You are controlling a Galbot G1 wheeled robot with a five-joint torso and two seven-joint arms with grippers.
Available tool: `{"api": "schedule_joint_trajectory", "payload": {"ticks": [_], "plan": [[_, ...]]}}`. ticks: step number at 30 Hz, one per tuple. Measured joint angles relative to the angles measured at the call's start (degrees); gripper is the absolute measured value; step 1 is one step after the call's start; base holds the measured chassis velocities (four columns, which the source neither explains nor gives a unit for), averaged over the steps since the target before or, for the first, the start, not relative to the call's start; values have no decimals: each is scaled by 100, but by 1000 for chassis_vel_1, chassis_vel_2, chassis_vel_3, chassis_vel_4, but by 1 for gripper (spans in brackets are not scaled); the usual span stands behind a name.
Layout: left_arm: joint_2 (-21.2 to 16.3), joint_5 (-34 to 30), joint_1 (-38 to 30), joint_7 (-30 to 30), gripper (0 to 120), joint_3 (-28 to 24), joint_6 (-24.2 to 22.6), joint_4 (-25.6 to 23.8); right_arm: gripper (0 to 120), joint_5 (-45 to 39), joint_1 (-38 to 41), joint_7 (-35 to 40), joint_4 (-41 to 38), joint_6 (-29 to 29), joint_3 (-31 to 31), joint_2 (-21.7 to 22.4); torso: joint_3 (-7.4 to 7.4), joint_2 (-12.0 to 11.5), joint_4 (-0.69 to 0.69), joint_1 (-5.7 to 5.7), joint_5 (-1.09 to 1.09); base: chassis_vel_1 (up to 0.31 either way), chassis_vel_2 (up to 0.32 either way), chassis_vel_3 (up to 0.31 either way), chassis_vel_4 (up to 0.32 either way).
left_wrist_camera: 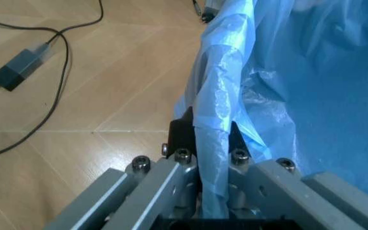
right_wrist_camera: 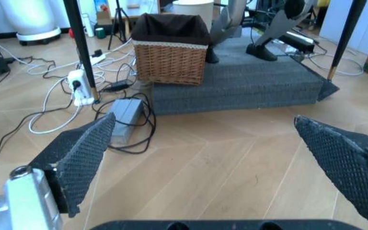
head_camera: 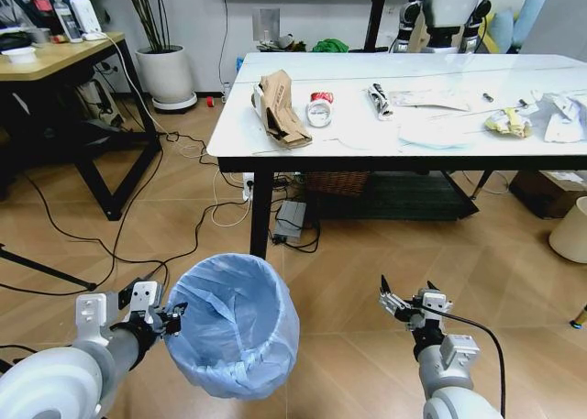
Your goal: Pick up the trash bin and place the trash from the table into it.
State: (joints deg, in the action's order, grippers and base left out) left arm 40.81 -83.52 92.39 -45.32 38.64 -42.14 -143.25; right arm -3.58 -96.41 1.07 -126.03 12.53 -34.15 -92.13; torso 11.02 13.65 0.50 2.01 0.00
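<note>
The trash bin (head_camera: 234,323), lined with a crinkly light-blue bag, hangs above the floor at lower left. My left gripper (head_camera: 172,319) is shut on its rim; in the left wrist view the fingers (left_wrist_camera: 182,136) pinch the bag-covered rim (left_wrist_camera: 216,120). My right gripper (head_camera: 407,294) stands open and empty low at the right, its pads (right_wrist_camera: 85,155) wide apart over the wooden floor. On the white table (head_camera: 569,144) lies the trash: torn brown cardboard (head_camera: 280,107), a red-and-white can (head_camera: 319,109), a rolled paper (head_camera: 380,101), clear plastic (head_camera: 431,133), a yellowish wrapper (head_camera: 510,121) and crumpled white paper (head_camera: 561,115).
A black table leg (head_camera: 260,214) stands just beyond the bin. Cables and a power strip (head_camera: 290,217) lie on the floor under the table, near a wicker basket (right_wrist_camera: 170,48) and a grey platform (right_wrist_camera: 248,79). A wooden desk (head_camera: 55,57) is at far left, a cream bin (head_camera: 570,228) at right.
</note>
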Motion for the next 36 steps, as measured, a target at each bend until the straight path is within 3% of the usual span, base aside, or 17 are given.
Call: {"api": "schedule_joint_trajectory", "payload": {"ticks": [36], "plan": [[222, -177, -78, -7, 0, -53, 0, 1, 100, -349, -609, -56, -1229, 3, -47, 0, 553, 837, 0, 284, 0, 0, 0, 0, 0]]}}
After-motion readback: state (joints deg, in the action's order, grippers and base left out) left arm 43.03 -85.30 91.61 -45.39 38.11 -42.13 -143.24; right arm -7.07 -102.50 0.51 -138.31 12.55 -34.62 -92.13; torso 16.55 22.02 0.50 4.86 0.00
